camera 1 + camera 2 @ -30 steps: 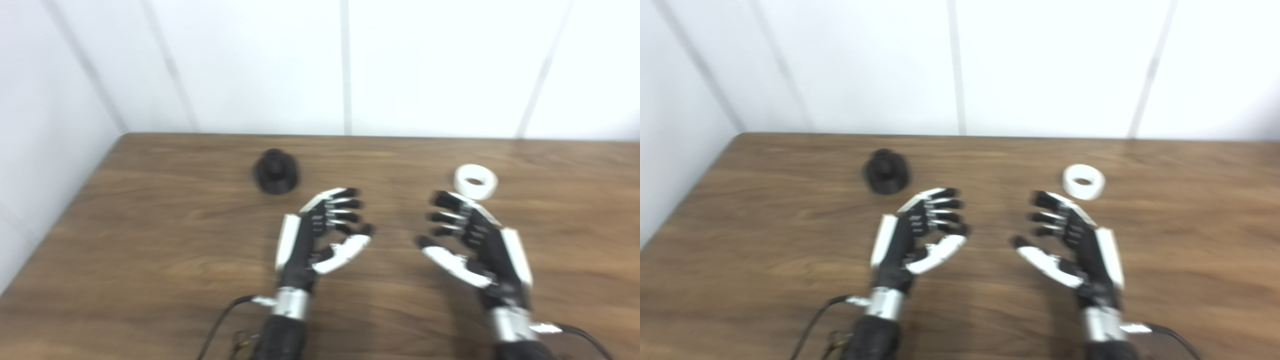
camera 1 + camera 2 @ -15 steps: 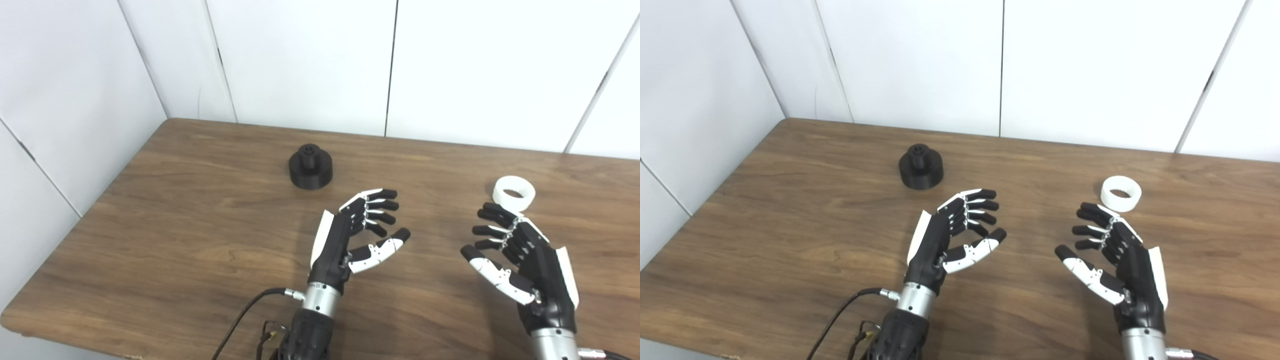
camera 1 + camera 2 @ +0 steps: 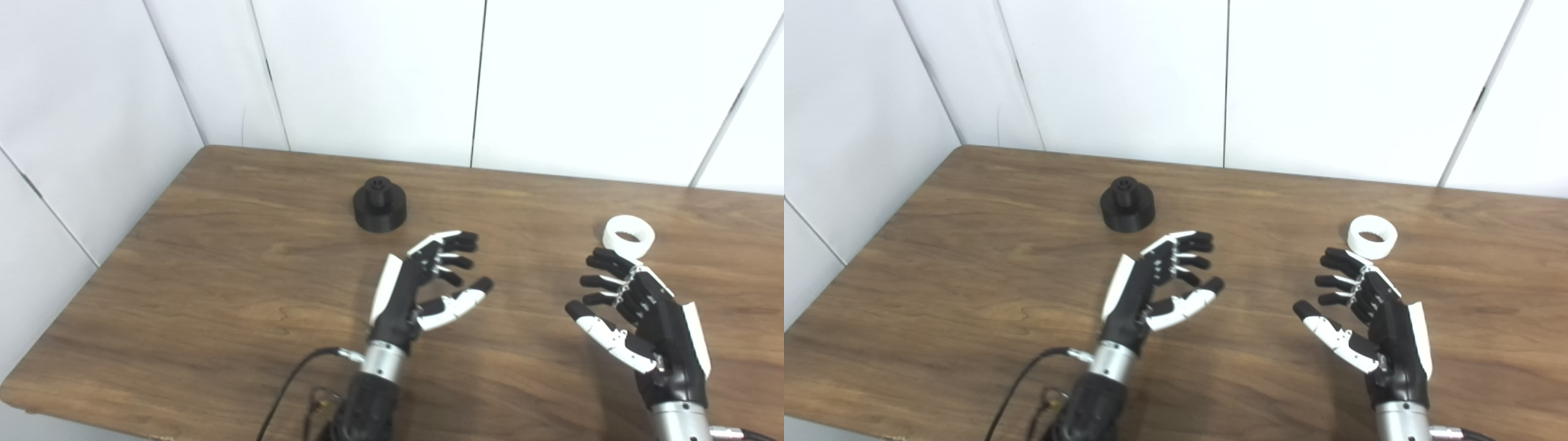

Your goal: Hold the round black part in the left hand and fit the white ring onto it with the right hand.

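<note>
Brown wood table (image 3: 214, 275) is carrying both parts. Black part (image 3: 380, 212) is sitting upright toward the far left, stub on top pointing up, untouched. White ring (image 3: 629, 235) is lying flat toward the far right, hole facing up. Left hand (image 3: 422, 288) is hovering near the table's middle, empty, fingers spread and slightly curled, palm facing right; the black part is lying beyond it and a little to its left. Right hand (image 3: 637, 312) is hovering empty, fingers apart, palm facing left, fingertips (image 3: 597, 262) near the ring but not touching it.
</note>
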Robot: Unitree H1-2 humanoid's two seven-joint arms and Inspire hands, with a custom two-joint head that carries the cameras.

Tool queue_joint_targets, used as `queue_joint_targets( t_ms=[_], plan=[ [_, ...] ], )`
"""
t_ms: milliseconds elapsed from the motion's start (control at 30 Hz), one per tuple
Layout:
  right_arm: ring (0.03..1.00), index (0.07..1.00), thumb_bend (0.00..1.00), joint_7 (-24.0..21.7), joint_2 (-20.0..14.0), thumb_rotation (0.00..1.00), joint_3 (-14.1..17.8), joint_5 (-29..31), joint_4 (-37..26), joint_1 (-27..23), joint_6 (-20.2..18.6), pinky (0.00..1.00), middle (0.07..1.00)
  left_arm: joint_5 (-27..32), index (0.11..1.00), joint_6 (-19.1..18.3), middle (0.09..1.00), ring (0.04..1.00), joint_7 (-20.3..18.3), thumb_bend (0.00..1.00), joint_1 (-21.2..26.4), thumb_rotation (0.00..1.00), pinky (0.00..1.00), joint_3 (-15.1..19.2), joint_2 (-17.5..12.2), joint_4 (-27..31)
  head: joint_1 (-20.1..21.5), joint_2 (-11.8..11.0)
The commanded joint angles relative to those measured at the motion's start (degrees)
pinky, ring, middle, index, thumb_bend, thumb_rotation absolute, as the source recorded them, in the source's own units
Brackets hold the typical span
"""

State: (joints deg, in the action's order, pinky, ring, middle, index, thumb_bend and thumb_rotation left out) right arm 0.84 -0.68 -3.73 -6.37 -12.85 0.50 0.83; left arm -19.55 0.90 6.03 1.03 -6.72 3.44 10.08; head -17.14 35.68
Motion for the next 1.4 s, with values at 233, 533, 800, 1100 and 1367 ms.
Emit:
queue_joint_targets(
  t_ms=[233, 533, 800, 1100, 1367],
  plan=[
    [0.651, 0.724, 0.71, -0.04, 0.21, 0.18, 0.24, 0.6, -0.67, -1.7, 1.75, 0.54, 0.731, -4.9, 0.698, -3.35, 0.726, 0.647, -1.92, 0.58, 3.13, 0.17, 0.52, 1.63, -6.45, 4.54, 0.1, -0.08],
    [0.648, 0.724, 0.71, -0.01, 0.2, 0.17, 0.27, 0.6, -0.37, -2.03, 1.68, 0.54, 0.73, -11.18, 0.706, -6.02, 0.747, 0.699, -3.83, 0.61, 3.91, 0.18, 0.59, 1.12, -10.8, 5.86, -0.05, -0.23],
    [0.646, 0.721, 0.71, 0.09, 0.13, 0.18, 0.22, 0.31, -0.33, -1.97, 1.92, 0.54, 0.726, -17.31, 0.737, -7.46, 0.81, 0.774, -3.61, 0.6, 4.54, 0.22, 0.64, 1.22, -12.51, 5.95, -0.05, -0.29],
    [0.641, 0.718, 0.71, 0.07, 0.24, 0.18, 0.41, 0.81, -0.16, -1.81, 2.13, 0.53, 0.725, -22.05, 0.761, -11.79, 0.839, 0.814, -4.19, 0.62, 6.71, 0.27, 0.69, 2.24, -14.43, 6.05, -0.15, -0.28],
    [0.641, 0.719, 0.71, -0.06, -0.09, 0.19, 0.56, 0.97, 0.13, -1.84, 2.63, 0.53, 0.725, -23.46, 0.786, -12.74, 0.849, 0.81, -4.07, 0.62, 9.15, 0.3, 0.66, 3.06, -16.51, 3.41, -0.18, -0.44]
  ],
)
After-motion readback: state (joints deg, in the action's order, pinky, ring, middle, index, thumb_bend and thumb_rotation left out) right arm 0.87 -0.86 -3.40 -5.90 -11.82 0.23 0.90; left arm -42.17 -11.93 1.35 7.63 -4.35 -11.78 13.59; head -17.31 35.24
